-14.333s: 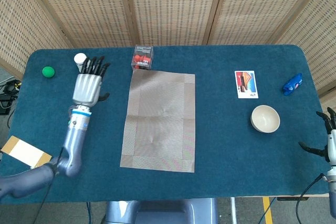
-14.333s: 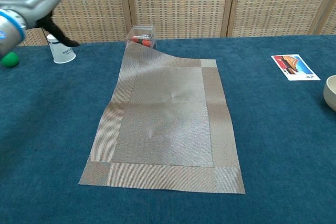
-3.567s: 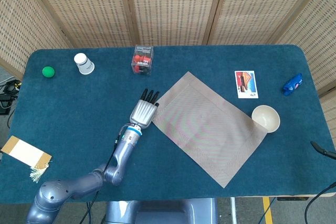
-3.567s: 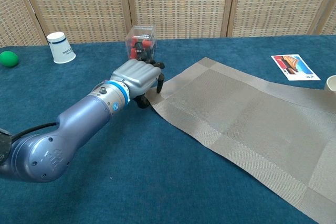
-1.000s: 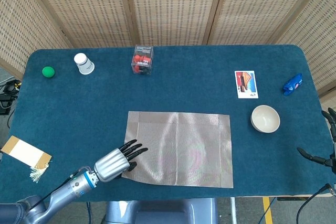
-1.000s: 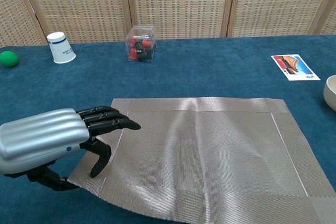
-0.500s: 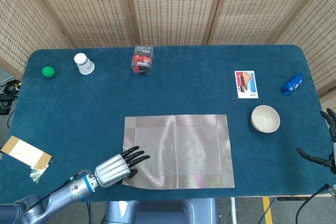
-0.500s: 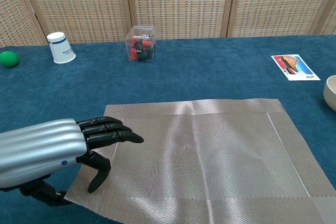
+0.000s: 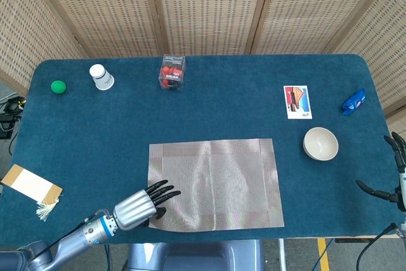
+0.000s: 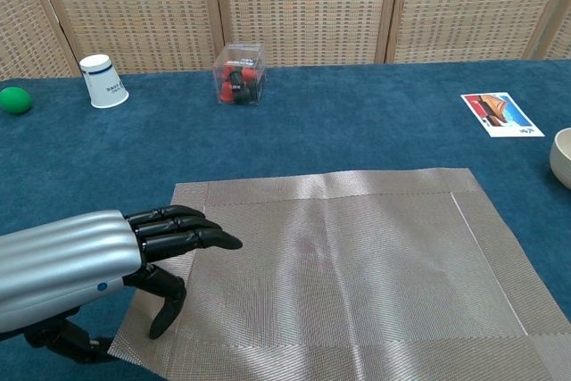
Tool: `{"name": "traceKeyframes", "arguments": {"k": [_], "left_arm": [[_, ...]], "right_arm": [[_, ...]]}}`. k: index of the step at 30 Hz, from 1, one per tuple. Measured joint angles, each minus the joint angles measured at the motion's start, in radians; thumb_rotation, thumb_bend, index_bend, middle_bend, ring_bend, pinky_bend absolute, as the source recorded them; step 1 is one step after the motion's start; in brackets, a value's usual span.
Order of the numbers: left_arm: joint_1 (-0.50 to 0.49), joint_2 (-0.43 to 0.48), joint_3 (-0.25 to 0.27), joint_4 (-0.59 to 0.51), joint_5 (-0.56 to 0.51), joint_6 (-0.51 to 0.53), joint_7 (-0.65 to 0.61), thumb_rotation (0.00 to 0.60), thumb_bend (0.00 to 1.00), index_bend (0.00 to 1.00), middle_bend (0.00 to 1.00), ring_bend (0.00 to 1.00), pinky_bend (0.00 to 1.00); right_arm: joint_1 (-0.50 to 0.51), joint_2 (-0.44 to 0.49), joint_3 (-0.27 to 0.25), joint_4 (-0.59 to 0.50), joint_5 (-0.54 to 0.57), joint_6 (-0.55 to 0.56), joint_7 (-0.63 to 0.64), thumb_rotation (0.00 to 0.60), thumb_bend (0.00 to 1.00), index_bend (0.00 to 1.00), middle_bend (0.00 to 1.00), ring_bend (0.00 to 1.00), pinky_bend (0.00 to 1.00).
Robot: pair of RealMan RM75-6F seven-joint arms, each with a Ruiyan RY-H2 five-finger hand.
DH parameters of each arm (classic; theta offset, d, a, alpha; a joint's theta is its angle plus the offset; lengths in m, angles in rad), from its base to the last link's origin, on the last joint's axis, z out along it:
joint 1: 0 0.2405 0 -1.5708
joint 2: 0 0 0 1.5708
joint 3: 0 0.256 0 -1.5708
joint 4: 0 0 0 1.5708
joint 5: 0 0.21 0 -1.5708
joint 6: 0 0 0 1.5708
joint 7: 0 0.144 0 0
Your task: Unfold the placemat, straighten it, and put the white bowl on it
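Observation:
The grey woven placemat [image 9: 216,184] [image 10: 348,265] lies unfolded and nearly square to the table's near edge, with slight ripples. My left hand [image 9: 141,205] [image 10: 94,260] is over its near left corner, fingers stretched flat above the mat except one bent to pinch the corner against the thumb, holding it slightly raised. The white bowl [image 9: 320,143] [image 10: 563,156] stands on the blue cloth to the right of the mat, not touching it. My right hand [image 9: 398,177] hangs at the table's right edge with fingers spread, holding nothing, near the bowl.
At the back stand a clear box of red pieces [image 9: 172,71] [image 10: 240,73], an upturned white paper cup [image 9: 100,76] [image 10: 104,80] and a green ball [image 9: 58,86]. A picture card [image 9: 297,101] and a blue object [image 9: 354,101] lie beyond the bowl. A tan tag [image 9: 30,184] sits at the left edge.
The placemat has slid toward the near edge and a little right, squaring up and flattening. My left hand drew back with it. The bowl and right hand have barely moved.

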Motion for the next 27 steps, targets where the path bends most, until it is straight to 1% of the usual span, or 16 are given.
{"name": "traceKeyframes", "arguments": {"k": [2, 4, 5, 7, 11, 14, 19, 24, 27], "left_arm": [[0.004, 0.002, -0.001, -0.003, -0.003, -0.001, 0.006, 0.6, 0.12, 0.14, 0.0, 0.0, 0.0], [0.009, 0.005, -0.002, -0.008, -0.006, -0.001, 0.007, 0.6, 0.05, 0.07, 0.0, 0.0, 0.0], [0.011, 0.007, -0.002, -0.01, -0.008, 0.001, 0.007, 0.6, 0.02, 0.05, 0.0, 0.0, 0.0], [0.018, 0.014, -0.004, -0.019, -0.012, 0.01, 0.002, 0.6, 0.0, 0.04, 0.0, 0.0, 0.0], [0.034, 0.033, -0.009, -0.04, -0.02, 0.04, -0.016, 0.6, 0.0, 0.04, 0.0, 0.0, 0.0], [0.058, 0.056, -0.02, -0.061, -0.036, 0.082, -0.024, 0.6, 0.0, 0.04, 0.0, 0.0, 0.0], [0.135, 0.122, -0.054, -0.13, -0.108, 0.191, -0.04, 0.6, 0.0, 0.04, 0.0, 0.0, 0.0], [0.187, 0.175, -0.098, -0.169, -0.173, 0.243, -0.024, 0.6, 0.0, 0.04, 0.0, 0.0, 0.0], [0.209, 0.19, -0.115, -0.175, -0.196, 0.262, -0.001, 0.6, 0.0, 0.04, 0.0, 0.0, 0.0]], "right_arm": [[0.0, 0.0, -0.001, -0.001, 0.001, -0.002, -0.002, 0.6, 0.17, 0.12, 0.0, 0.0, 0.0], [0.0, 0.001, -0.002, -0.002, 0.001, -0.002, -0.004, 0.6, 0.17, 0.12, 0.0, 0.0, 0.0], [0.0, 0.001, -0.002, -0.002, 0.0, -0.003, -0.005, 0.6, 0.17, 0.12, 0.0, 0.0, 0.0], [0.001, 0.001, -0.004, -0.004, -0.002, -0.003, -0.01, 0.6, 0.17, 0.12, 0.0, 0.0, 0.0], [0.001, 0.0, -0.006, -0.006, -0.005, -0.002, -0.017, 0.6, 0.17, 0.12, 0.0, 0.0, 0.0], [0.002, -0.001, -0.008, -0.005, -0.004, -0.006, -0.027, 0.6, 0.17, 0.12, 0.0, 0.0, 0.0], [0.008, -0.008, -0.009, 0.0, 0.003, -0.018, -0.046, 0.6, 0.17, 0.12, 0.0, 0.0, 0.0], [0.014, -0.014, -0.01, 0.005, 0.008, -0.027, -0.07, 0.6, 0.17, 0.12, 0.0, 0.0, 0.0], [0.017, -0.019, -0.009, 0.009, 0.013, -0.032, -0.088, 0.6, 0.17, 0.12, 0.0, 0.0, 0.0]]}}
